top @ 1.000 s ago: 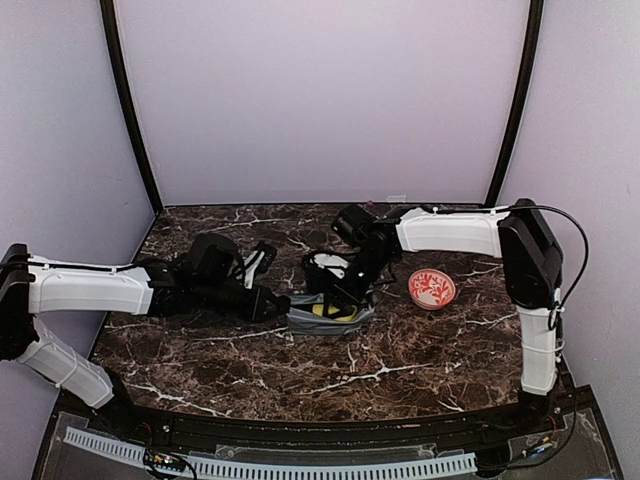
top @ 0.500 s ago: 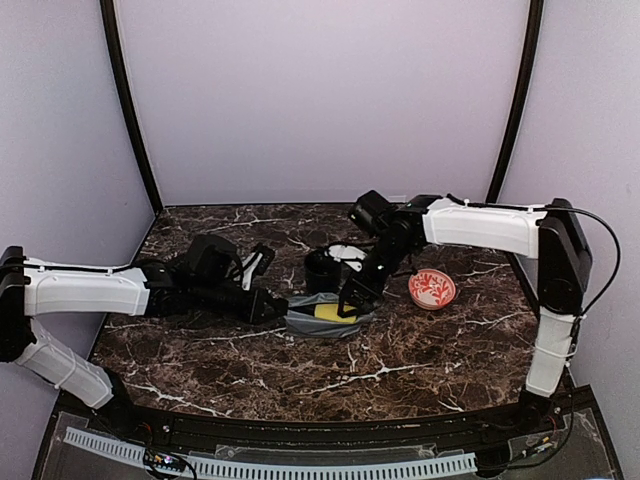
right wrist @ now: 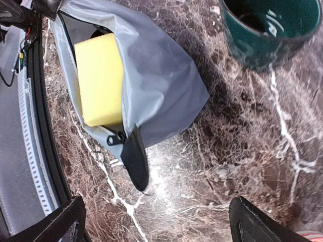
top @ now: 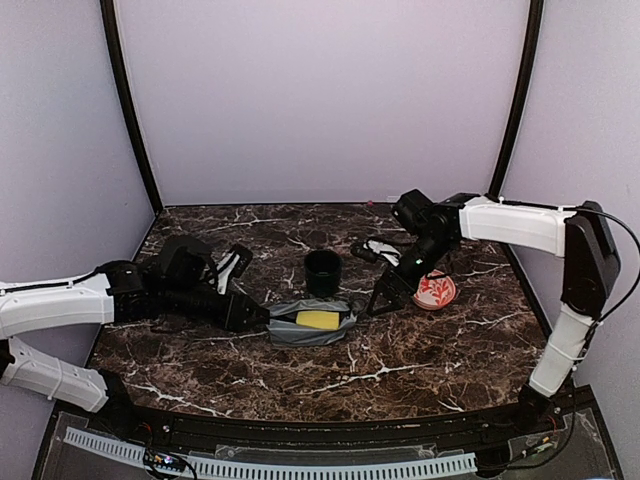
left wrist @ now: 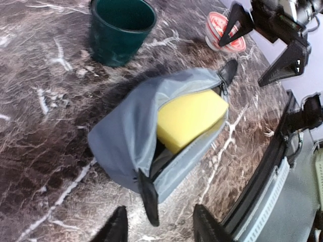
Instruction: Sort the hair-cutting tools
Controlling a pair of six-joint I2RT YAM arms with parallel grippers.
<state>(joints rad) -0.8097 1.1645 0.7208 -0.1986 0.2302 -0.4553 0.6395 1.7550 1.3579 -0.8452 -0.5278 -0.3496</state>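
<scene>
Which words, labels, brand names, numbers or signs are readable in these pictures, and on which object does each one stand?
No text can be read anywhere.
Plate: red-and-white ornament only, no letters.
Tiny white marks on a finger of the right tool: too small to read.
Gray pouch, yellow block, green cup: no label visible.

Left gripper (left wrist: 160, 217) parted, right gripper (right wrist: 157, 206) wide apart
</scene>
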